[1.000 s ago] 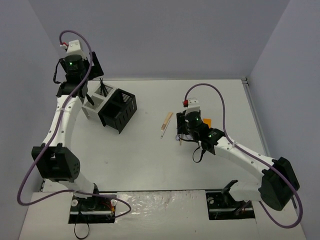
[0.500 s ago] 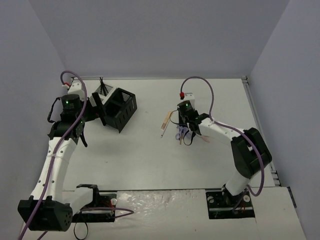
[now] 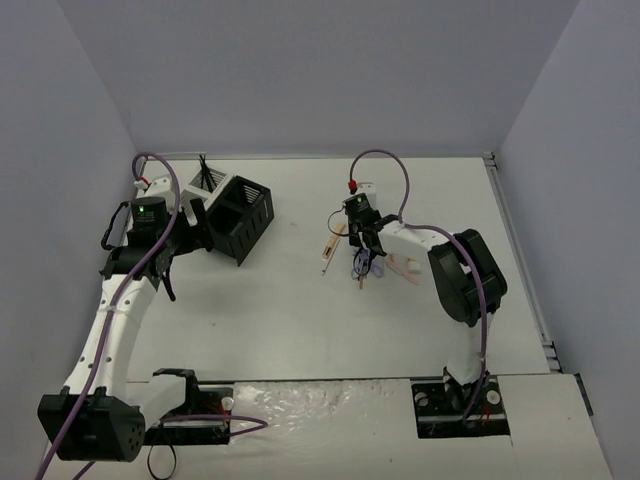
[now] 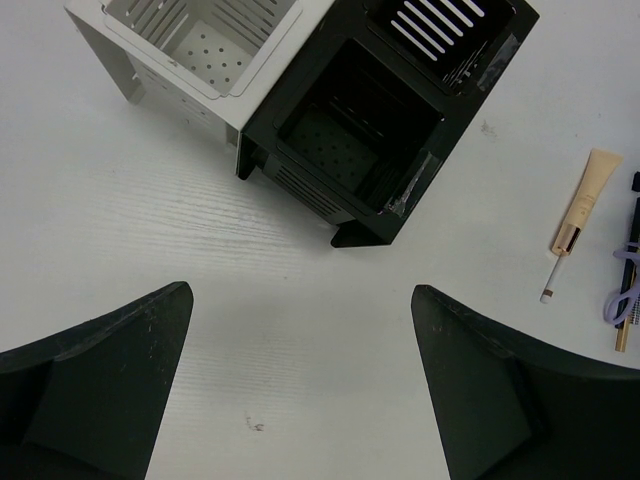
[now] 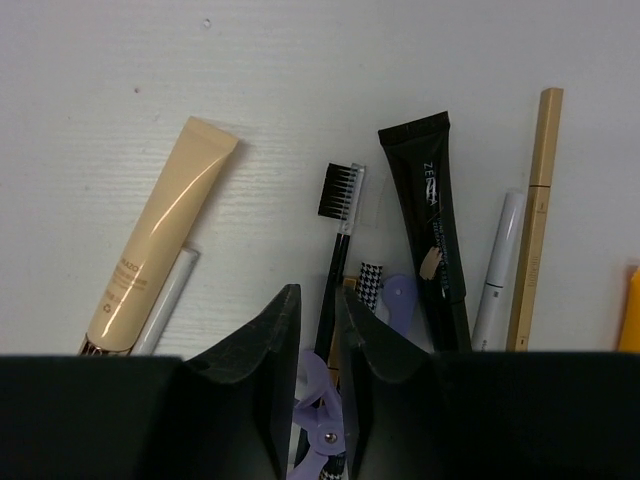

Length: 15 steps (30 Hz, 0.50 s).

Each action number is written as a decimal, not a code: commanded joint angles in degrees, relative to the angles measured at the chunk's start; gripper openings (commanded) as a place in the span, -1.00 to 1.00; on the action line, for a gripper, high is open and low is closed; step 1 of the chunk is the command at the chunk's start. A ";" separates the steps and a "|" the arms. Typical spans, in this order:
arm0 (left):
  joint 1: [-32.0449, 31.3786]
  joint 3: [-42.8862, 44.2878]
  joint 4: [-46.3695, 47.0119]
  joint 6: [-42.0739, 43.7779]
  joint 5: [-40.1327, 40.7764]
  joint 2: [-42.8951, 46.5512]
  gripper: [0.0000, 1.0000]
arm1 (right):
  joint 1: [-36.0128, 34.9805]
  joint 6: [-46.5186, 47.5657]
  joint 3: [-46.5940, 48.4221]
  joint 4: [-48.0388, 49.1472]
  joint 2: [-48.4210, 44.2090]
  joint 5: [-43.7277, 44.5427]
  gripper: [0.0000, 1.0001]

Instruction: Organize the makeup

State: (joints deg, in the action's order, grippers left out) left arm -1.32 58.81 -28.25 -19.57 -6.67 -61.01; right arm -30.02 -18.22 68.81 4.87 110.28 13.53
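The makeup lies in a loose pile at mid-table. In the right wrist view I see a beige tube (image 5: 160,235), a thin black brush (image 5: 340,195), a black tube (image 5: 428,220), a white pencil (image 5: 497,260), a tan pencil (image 5: 535,220), an orange tube (image 5: 631,310) and a lilac looped piece (image 5: 318,400). My right gripper (image 5: 316,300) is down on the pile (image 3: 362,252), its jaws almost together with the black brush handle and the lilac piece between them. My left gripper (image 4: 300,292) is open and empty, above the table left of the boxes (image 3: 168,262).
A black mesh box (image 4: 350,140) and a white mesh box (image 4: 190,40) stand joined at the back left. Thin black sticks (image 3: 205,170) stand in the white box. The beige tube (image 4: 583,195) lies right of the boxes. Walls close the table's sides.
My left arm swung from behind the boxes to their near left side. My right gripper came down onto the makeup pile, its arm folding in.
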 commanded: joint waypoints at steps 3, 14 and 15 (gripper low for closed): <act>0.19 4.30 1.53 -0.10 -0.97 0.13 0.79 | 0.39 -2.73 2.58 0.66 0.73 0.49 -0.70; 0.19 4.29 1.36 -0.47 -1.91 -0.57 0.79 | 0.49 -6.80 0.51 -1.09 2.10 3.08 -0.73; 0.18 4.30 1.35 -0.47 -1.87 -0.60 0.79 | 0.49 -6.99 0.44 -1.24 2.14 3.52 -0.74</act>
State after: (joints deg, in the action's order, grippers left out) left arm -1.32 58.81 -28.27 -19.62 -7.74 -61.43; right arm -29.98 -22.50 68.82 4.49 112.17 13.91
